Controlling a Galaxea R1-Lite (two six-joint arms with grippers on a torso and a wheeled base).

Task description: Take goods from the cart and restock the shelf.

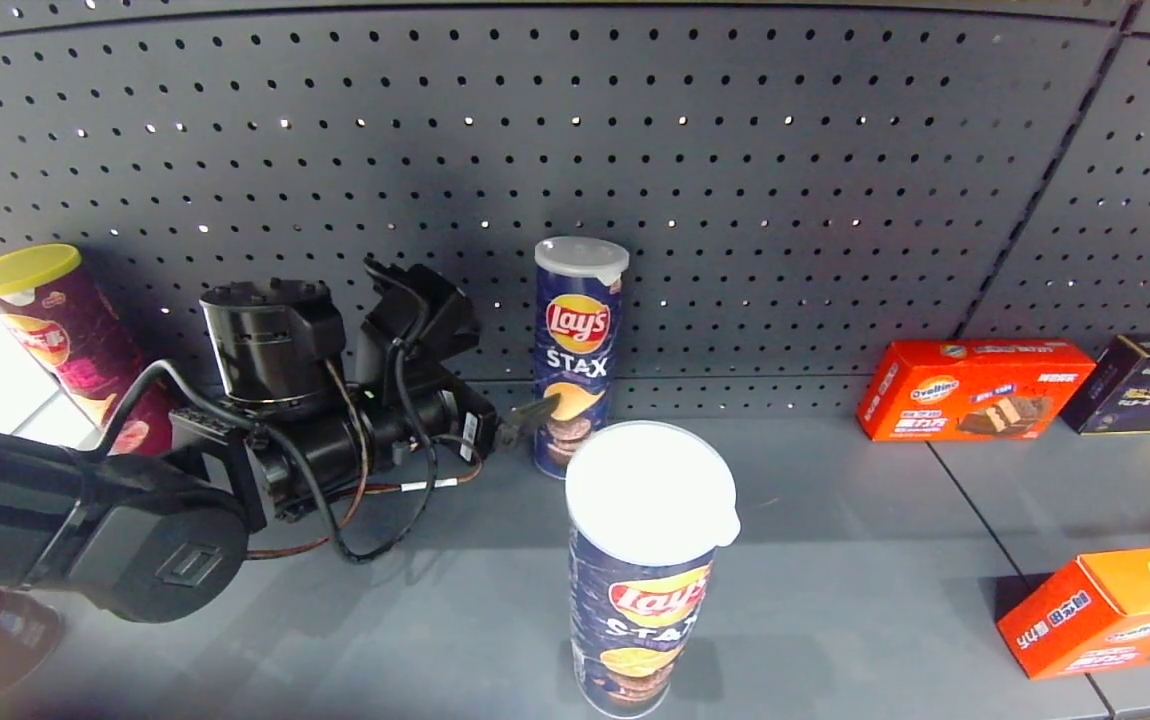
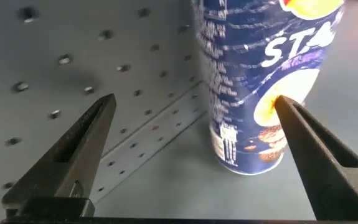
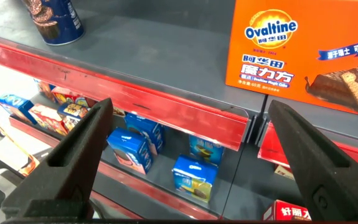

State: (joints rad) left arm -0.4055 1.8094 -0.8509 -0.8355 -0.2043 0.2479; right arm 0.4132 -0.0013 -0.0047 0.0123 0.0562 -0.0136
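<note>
Left pincer (image 1: 527,414) released, spread beside the tall dark-blue cardboard crisp tube (image 1: 575,350) standing upright at the back of the grey metal shelf (image 1: 835,560); one finger sits very near it, so a sideways swing could topple it.

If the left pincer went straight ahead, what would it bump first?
Probably the rear blue chip can, standing just ahead of the open left pincer, nearer one finger, though depth is unclear.
</note>
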